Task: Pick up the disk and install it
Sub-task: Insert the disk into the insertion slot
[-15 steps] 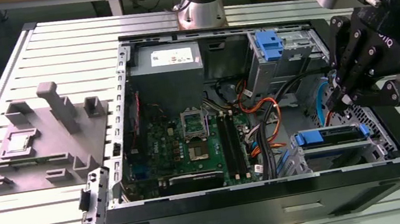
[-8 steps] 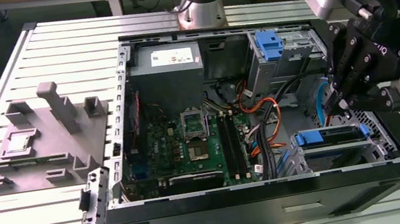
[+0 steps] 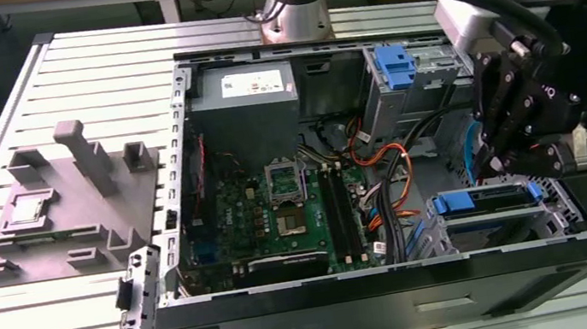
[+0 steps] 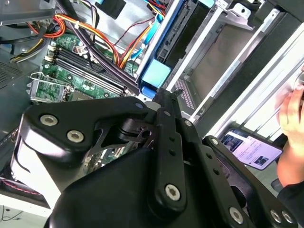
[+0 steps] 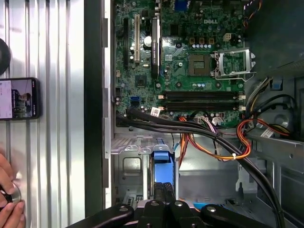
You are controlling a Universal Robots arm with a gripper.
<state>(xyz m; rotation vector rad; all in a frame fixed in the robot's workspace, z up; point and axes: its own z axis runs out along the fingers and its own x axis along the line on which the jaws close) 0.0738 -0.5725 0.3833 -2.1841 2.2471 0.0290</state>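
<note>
**Open computer case (image 3: 404, 291) on the ribbed table (image 3: 62, 68), gripper (image 3: 501, 165) down at the drive cage (image 5: 128, 168).**

One slatted aluminium table carries one black steel case with its side off. Its single green motherboard (image 3: 277, 210) lies bare among orange and black cables (image 5: 213, 152). Toward the exterior view's left sits one blocky grey moulded fixture (image 3: 69, 205). The black gripper's fingers (image 5: 164, 190) are drawn together against the blue plastic frame of the disk (image 3: 485, 200), a flat silver-grey slab lying in the metal cage. I can't confirm they pinch it. One phone (image 5: 19, 98) lies by a person's hand (image 5: 12, 213).
</note>
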